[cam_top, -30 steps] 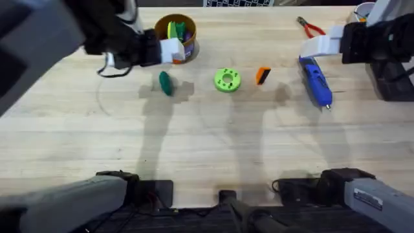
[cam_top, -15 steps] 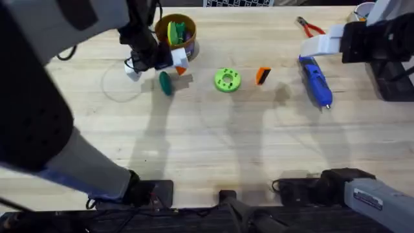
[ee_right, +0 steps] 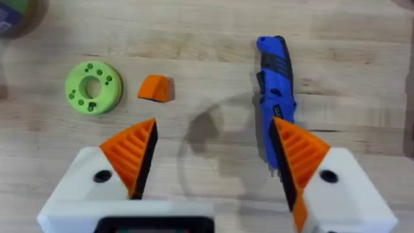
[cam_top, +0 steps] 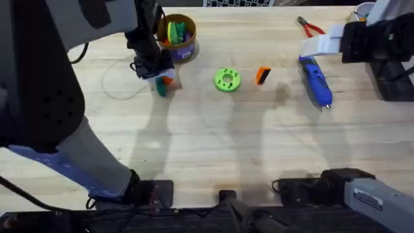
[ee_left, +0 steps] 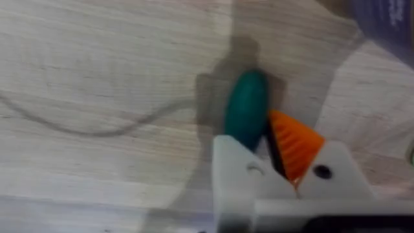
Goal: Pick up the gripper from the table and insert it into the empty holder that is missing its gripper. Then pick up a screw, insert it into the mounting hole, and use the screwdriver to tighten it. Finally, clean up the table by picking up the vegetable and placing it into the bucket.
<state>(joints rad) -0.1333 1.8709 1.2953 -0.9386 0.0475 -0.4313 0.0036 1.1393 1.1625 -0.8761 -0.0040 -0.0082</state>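
The left gripper [cam_top: 162,80] stands over the vegetable [cam_top: 161,88] at the far left of the table [cam_top: 207,149], and from overhead hides most of it — only a sliver of dark green shows at the near side; the wrist view gives more: the cucumber [ee_left: 246,118] lies between a bare white holder [ee_left: 236,175] and one orange pad [ee_left: 294,144], fingers set close about it, though whether they actually press it I cannot tell. Its long axis runs roughly near-to-far, tilted slightly. The bucket [cam_top: 176,37] sits just beyond, partly cut off by the arm. The loose gripper [cam_top: 262,76] lies right of the green disc [cam_top: 227,79], well apart from the left arm; the screwdriver [cam_top: 315,82] lies farther right, long axis near-to-far, tip toward the near edge. The right gripper [ee_right: 210,162] hangs above it — jaws wide apart, holding nothing; its far end of the screwdriver is partly covered in the overhead view.
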